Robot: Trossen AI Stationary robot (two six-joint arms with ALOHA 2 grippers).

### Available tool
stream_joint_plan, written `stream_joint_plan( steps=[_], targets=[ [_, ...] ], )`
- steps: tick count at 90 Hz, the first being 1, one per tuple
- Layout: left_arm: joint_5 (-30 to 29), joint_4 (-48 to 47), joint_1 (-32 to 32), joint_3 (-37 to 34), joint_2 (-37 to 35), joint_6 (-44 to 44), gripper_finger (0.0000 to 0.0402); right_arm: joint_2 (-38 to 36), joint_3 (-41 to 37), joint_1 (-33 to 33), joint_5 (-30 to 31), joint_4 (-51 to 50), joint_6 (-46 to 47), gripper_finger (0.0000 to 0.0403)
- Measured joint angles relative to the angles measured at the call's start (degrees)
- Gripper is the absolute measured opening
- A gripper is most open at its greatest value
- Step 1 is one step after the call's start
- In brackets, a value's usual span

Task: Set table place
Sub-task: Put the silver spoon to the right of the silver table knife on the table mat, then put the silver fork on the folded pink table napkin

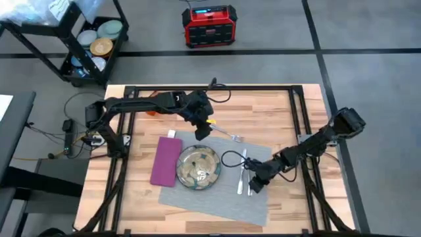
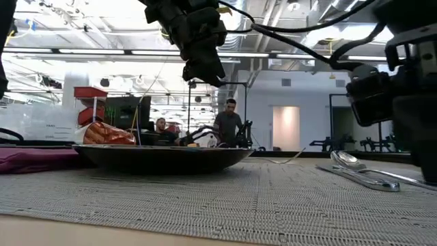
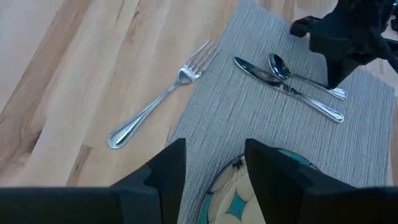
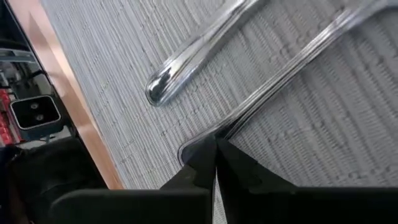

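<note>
Right end effector point(image 1: 252, 187) low on the grey placemat point(image 1: 217, 201), fingers pinched together at the spoon point(image 1: 250, 175) handle's end, left end effector point(image 3: 214, 168) spread wide — empty — above the plate point(image 1: 199, 166), fork point(image 3: 163, 94) half on the desk point(image 1: 270, 112).

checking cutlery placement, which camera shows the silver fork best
The left wrist view: the whole silver fork lies unobstructed, mostly on the light wooden table, tines at the grey woven placemat edge. The high view shows it small. I cannot find it in the low or right wrist views.

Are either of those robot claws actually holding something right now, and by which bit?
The left tool is open and empty above the plate. The right tool sits shut at the spoon handle's end; a real hold cannot be told.
</note>
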Motion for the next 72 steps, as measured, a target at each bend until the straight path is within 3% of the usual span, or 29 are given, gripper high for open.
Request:
stream_joint_plan(
  steps=[53,72],
  targets=[
    [-0.01,0.1,0.0,0.0,0.0,1.2,0.0149,-1.44,-0.04,-4.55,0.35,0.81,-7.11,0.0],
    [-0.02,1.46,0.04,0.0,0.0,8.14,0.0149,-7.72,-0.04,-8.84,6.45,-3.64,-12.18,0.0]
  ],
)
